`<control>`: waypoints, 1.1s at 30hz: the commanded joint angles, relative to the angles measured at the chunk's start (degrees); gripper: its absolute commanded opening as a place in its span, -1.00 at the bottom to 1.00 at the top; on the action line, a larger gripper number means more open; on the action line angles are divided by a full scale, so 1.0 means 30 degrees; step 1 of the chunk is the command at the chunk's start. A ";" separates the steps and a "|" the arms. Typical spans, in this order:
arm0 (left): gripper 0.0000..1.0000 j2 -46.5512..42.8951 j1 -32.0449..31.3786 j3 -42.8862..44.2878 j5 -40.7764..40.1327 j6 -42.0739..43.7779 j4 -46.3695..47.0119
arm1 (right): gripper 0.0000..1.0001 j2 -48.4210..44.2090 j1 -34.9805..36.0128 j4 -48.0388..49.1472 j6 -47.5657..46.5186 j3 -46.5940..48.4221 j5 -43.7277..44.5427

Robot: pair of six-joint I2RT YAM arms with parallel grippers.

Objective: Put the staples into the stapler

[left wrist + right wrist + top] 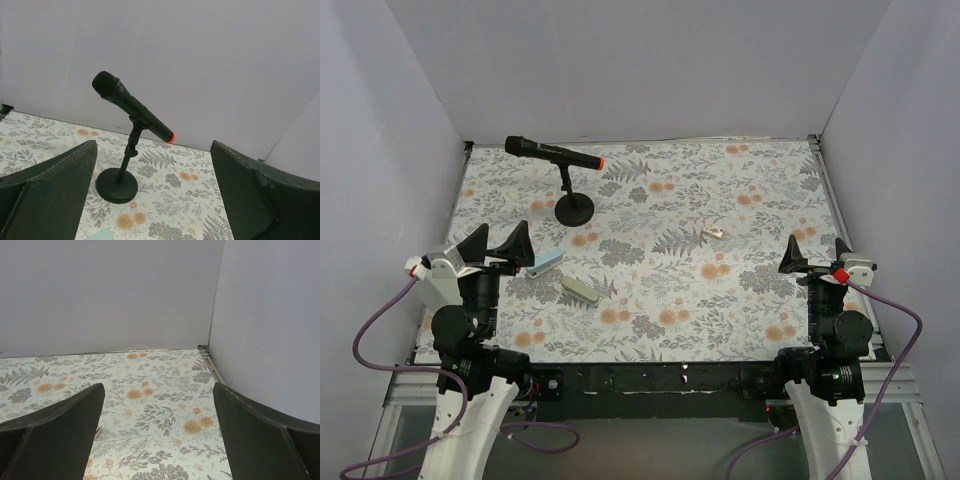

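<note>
The pale olive-green stapler lies flat on the floral table cover, left of centre. The staples, a tiny whitish box, rest to the right of centre, farther back. My left gripper hovers open at the left, just left of a light blue bar, with nothing between its fingers. My right gripper hovers open near the right edge, also holding nothing; its wrist view shows only the floral cover between the fingers. Neither wrist view shows the stapler. A pale sliver peeks out beside the right gripper's left finger; I cannot tell what it is.
A black microphone with an orange ring stands on a round-based stand at the back left, and is seen ahead of the left gripper as well. White walls enclose the table on three sides. The light blue bar's end shows low in the left wrist view.
</note>
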 commanded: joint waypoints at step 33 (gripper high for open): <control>0.96 -0.2922 -0.2024 -0.0657 0.1247 0.0148 -0.0513 | 0.74 2.8424 0.0649 -0.5736 -0.1114 1.3564 -1.0717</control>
